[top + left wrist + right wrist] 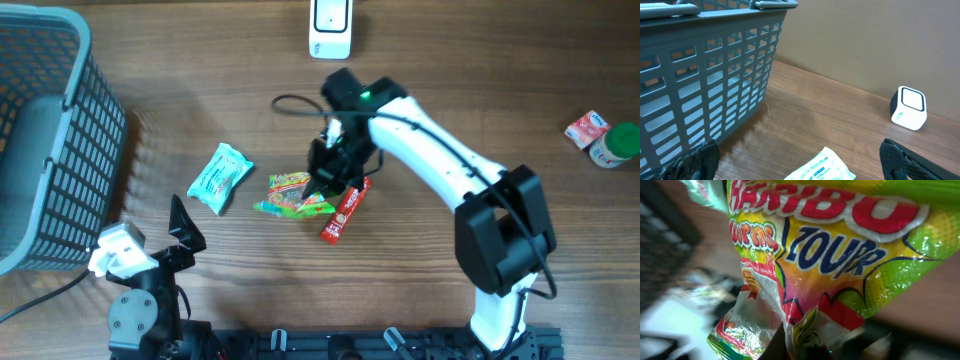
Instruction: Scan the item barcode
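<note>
1 candy bag (292, 195), yellow, green and pink, is pinched at its right end by the right end effector (325, 185), whose fingers are pressed together on the foil. Whether the bag is clear of the counter (480, 90) cannot be told. In the right wrist view the bag (840, 255) fills the frame, with "HARIBO" in red and "ZOUR" in blue readable on it. 1 red stick packet (345, 212) lies just beside this end effector on its right. 1 teal-and-white pouch (220, 177) lies near on its left, its print too small to read. 1 white scanner (331, 28) stands well beyond the end effector at the far edge. 1 red-and-white carton (587, 129) and 1 green-lidded container (615, 145) sit together far to its right. The left end effector (185, 232) is spread wide and holds nothing, with the pouch just ahead of it. 1 grey slotted basket (40, 140) stands to its left, showing only its grey floor inside.
</note>
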You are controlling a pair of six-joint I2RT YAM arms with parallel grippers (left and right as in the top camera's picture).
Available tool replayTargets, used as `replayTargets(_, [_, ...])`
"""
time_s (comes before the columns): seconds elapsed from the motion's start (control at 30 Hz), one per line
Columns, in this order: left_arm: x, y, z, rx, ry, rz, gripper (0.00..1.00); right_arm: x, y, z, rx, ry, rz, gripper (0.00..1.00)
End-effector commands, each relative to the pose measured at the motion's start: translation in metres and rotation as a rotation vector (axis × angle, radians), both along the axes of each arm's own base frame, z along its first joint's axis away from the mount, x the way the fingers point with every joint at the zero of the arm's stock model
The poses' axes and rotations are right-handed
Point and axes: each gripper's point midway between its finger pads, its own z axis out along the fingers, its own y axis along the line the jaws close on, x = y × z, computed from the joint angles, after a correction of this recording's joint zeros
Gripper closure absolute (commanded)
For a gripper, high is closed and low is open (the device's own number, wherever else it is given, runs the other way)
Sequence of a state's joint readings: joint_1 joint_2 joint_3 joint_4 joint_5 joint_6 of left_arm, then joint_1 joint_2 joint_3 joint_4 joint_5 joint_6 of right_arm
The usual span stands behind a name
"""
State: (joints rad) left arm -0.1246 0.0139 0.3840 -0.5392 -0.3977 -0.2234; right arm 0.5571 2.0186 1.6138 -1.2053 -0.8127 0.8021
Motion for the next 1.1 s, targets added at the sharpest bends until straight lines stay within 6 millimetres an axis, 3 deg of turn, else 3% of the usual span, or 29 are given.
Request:
replayTargets(0.0, [0.001, -0.002, -0.002, -0.006, -0.003, -0.009, 0.0, -0.001, 0.011, 0.055, 0.162, 0.28, -0.174, 0.96])
replayTargets(0.13, [0.001, -0.002, -0.002, -0.006, -0.003, -0.009, 0.0, -0.007, 0.004, 0.062, 0.088, 0.459, -0.28, 0.96])
replayTargets(0.27, [0.001, -0.002, -0.002, -0.006, -0.003, -0.009, 0.0, -0.01, 0.009, 0.076, 0.12, 0.573, -0.311, 0.96])
replayTargets(0.63, [0.001, -0.002, -0.002, -0.006, -0.003, -0.009, 0.0, -0.01, 0.008, 0.075, 0.134, 0.541, -0.292, 0.96])
replayTargets(0.7, [0.001, -0.002, -0.002, -0.006, -0.003, -0.009, 0.0, -0.009, 0.008, 0.074, 0.173, 0.472, -0.245, 0.96])
replayTargets(0.83, [0.001, -0.002, -0.002, -0.006, -0.003, -0.009, 0.0, 0.007, -0.002, 0.05, 0.231, 0.11, -0.065, 0.96])
replayTargets(0.97, [0.001, -0.002, -0.002, -0.006, -0.003, -0.009, 0.0, 0.04, -0.015, 0.018, 0.121, -0.174, 0.007, 0.96])
replayTargets(1.03, [0.001, -0.002, -0.002, -0.006, -0.003, -0.009, 0.0, 0.053, -0.023, 0.007, 0.031, -0.23, -0.021, 0.96])
replayTargets(1.07, [0.001, -0.002, -0.002, -0.006, -0.003, -0.009, 0.0, 0.067, -0.036, -0.005, -0.099, -0.257, -0.094, 0.95])
